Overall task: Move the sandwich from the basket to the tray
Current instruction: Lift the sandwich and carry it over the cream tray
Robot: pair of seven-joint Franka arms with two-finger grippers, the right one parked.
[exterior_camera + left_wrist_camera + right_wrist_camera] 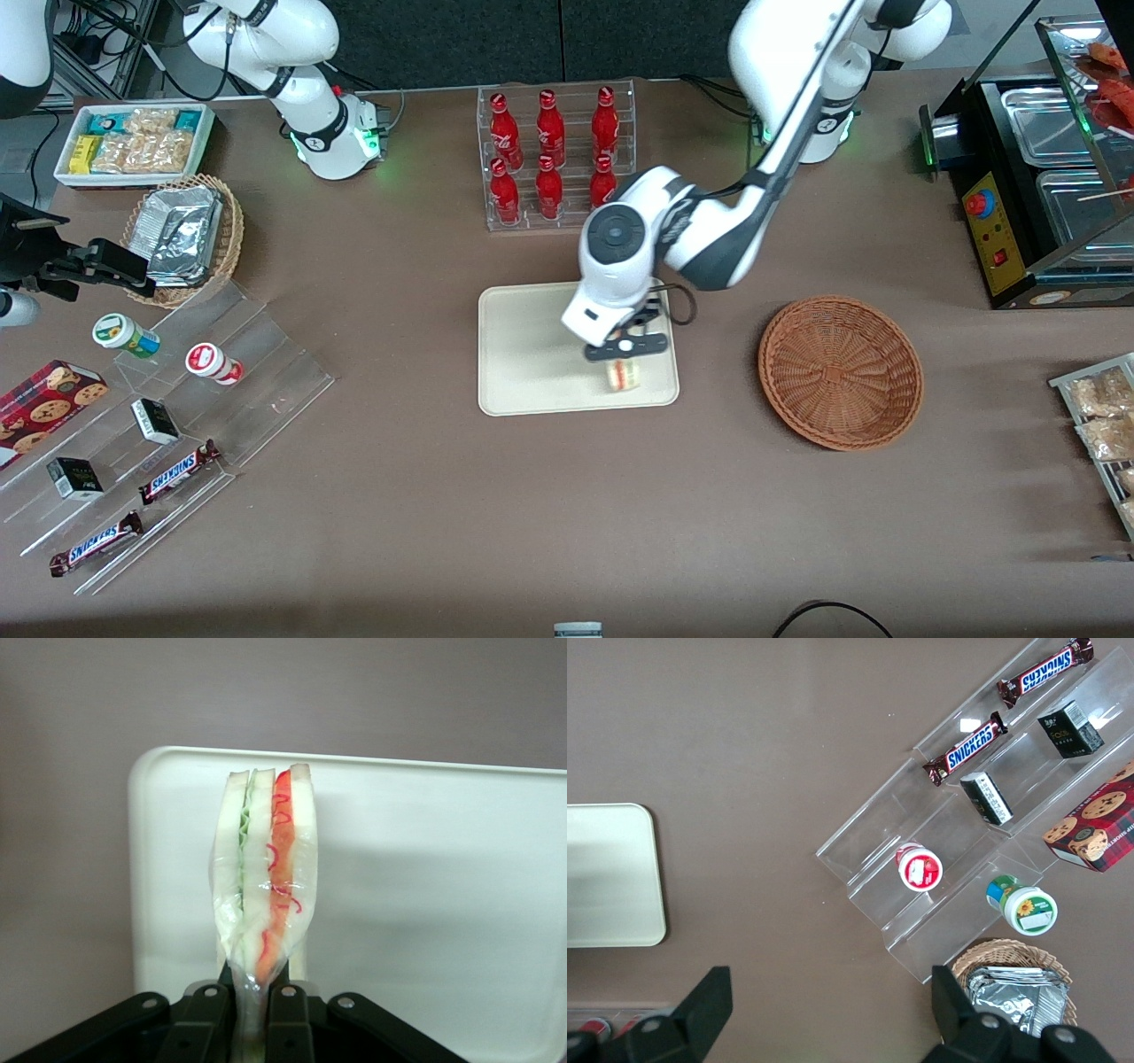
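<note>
Toward the parked arm's end of the table, a white box of snack packets (133, 142) is seen, with a tan wicker basket of silver foil packets (184, 237) nearer the front camera than it; a clear acrylic stepped stand (168, 434) is laid out nearer still, on which two small lidded cups (124, 334), two small dark boxes (155, 421) and two Snickers bars (180, 470) are set, with a red cookie box (44, 409) beside them; a clear rack of red bottles (554, 155) is placed at the middle of the table, farther from the front camera than the tray (523, 354); the cream-coloured tray is shown flat on the brown table (443, 532); the gripper (625, 347) is held over the tray's end nearest the reddish-brown basket (840, 372), and its fingers (288, 1019) are clamped on the clear wrap at one end of the sandwich (266, 877); the sandwich is thereby held edge-on over the tray, its white bread, green layer and red layer being visible along the cut edge; whether it touches the tray surface cannot be told; the woven basket is seen just beside the tray, toward the working arm's end, with nothing visible inside it; a black food warmer with metal pans (1036, 177) is stood at that end of the table, and a rack of bagged snacks (1103, 425) is placed nearer the front camera than it.
</note>
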